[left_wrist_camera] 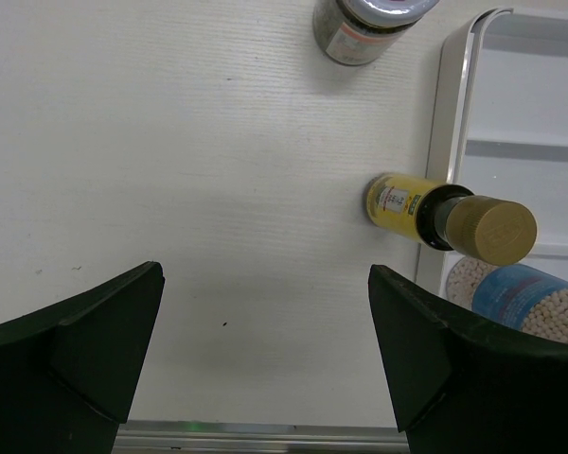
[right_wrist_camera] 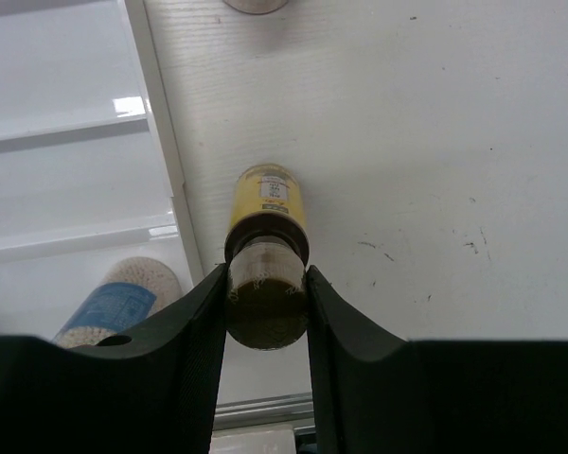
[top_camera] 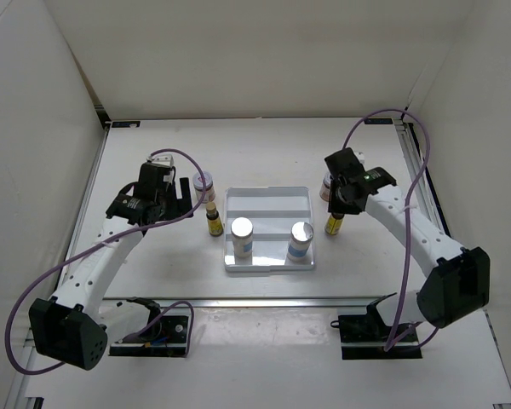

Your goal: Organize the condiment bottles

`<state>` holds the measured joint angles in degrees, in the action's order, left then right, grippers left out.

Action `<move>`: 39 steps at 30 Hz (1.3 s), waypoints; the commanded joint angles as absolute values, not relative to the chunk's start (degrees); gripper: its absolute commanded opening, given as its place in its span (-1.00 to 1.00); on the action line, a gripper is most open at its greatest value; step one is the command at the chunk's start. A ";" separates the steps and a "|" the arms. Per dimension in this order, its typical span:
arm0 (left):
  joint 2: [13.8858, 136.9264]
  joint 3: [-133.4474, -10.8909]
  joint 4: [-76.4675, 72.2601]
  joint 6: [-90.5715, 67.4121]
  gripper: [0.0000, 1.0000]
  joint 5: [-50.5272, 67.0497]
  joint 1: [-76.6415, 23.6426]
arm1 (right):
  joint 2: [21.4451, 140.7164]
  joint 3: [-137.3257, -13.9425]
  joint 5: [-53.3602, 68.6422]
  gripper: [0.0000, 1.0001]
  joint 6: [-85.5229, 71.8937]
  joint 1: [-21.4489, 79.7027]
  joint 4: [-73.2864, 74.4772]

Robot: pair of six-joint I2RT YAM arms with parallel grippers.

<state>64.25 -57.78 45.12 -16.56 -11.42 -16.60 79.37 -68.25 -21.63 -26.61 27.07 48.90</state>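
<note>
Right gripper (right_wrist_camera: 265, 281) is noted clamped on the dark cap of the right yellow-labelled bottle (right_wrist_camera: 267, 203), which is kept upright just beside the right rim of the tray (top_camera: 268, 198) (whether its base is on the table (top_camera: 153, 153) or lifted off it cannot be told). Left gripper (left_wrist_camera: 265, 364) is spread wide, nothing between its fingers, hung over bare table left of the tray. The left yellow-labelled bottle (left_wrist_camera: 402, 203) is found upright just outside the tray's left rim, with the left jar (top_camera: 203, 181) set a little farther back. The right jar (top_camera: 326, 183) is partly hidden behind the right gripper. Inside the near part of the tray, the left white cylinder (top_camera: 242, 236) and the right white cylinder (top_camera: 301, 240) are stood apart, both silver-capped.
</note>
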 commanded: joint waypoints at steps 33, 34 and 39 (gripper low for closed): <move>65.74 -58.89 44.47 -16.26 1.00 -10.55 -16.35 | 90.27 -81.29 -12.82 0.29 -22.15 36.39 46.75; 65.74 -59.41 44.47 -16.26 1.00 -10.55 -16.35 | 89.22 -82.17 -13.70 0.48 -22.15 36.39 47.28; 66.08 -63.45 42.63 -16.26 1.00 -8.54 -16.35 | 85.18 -85.25 -17.40 0.98 -21.62 36.39 50.44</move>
<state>66.30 -59.07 45.01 -16.53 -10.85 -16.60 89.93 -81.43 -14.33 -22.22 36.40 48.99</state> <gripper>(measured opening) 0.998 0.989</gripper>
